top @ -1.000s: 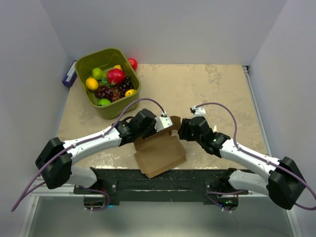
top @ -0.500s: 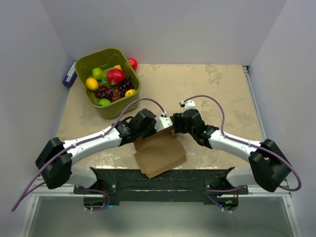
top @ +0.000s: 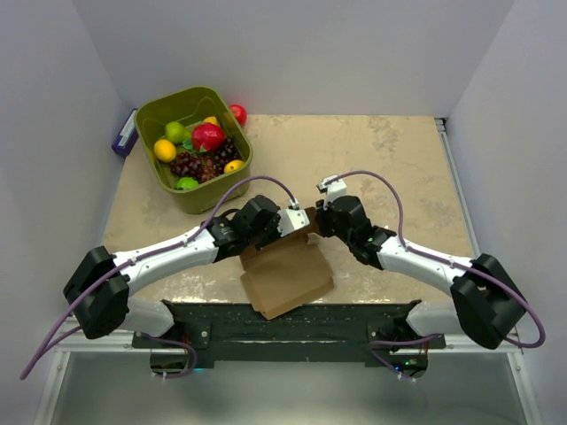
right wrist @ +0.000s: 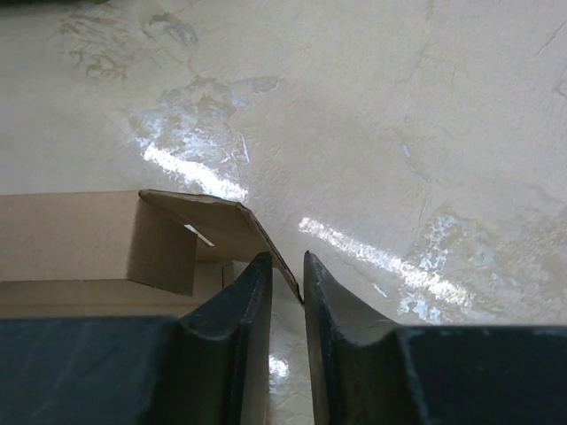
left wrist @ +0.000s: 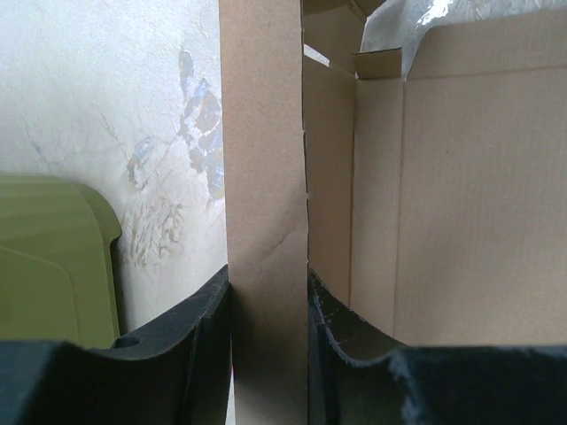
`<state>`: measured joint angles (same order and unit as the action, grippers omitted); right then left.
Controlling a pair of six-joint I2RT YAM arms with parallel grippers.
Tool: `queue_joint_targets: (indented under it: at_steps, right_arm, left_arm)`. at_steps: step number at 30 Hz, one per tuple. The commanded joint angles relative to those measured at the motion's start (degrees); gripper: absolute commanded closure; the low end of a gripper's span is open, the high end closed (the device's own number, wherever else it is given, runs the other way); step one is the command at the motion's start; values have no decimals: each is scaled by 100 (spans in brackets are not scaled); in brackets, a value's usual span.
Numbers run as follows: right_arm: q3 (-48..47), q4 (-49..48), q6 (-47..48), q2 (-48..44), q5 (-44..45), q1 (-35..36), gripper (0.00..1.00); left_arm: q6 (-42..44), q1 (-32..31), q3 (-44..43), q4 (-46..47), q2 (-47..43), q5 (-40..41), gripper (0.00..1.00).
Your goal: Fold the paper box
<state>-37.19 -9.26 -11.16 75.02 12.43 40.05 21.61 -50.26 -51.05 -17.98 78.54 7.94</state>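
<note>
Two tools meet at the box (top: 288,276), which lies on the table (top: 399,159) at the lower centre of the top view. The left tool (left wrist: 266,297) clamps an upright panel (left wrist: 261,133) of it (seen edge-on). The right tool (right wrist: 288,283) stands narrow, a raised flap's (right wrist: 221,212) corner at its gap; whether it pinches, I cannot tell. A green bin (top: 146,115) sits upper left.

right gripper (right wrist: 284,262) fingers nearly together, folded flap corner of paper box (right wrist: 84,237) in the narrow gap, over glossy beige table (right wrist: 416,133).
</note>
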Motion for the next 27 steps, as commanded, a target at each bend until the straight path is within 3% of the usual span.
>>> queue_joint_targets:
  at_steps: [1, 4, 27]
  right_arm:
    - [19, -296, 281, -190, -283, -24, 86]
    - [10, -217, 193, -225, -355, -6, 96]
    - [177, -23, -862, -718, 234, 978, 100]
  left_arm:
    - [-34, 16, 33, 13, 73, -4, 80]
    - [-60, 16, 16, 14, 135, 49, 80]
    - [-227, 7, -125, -48, 372, -3, 85]
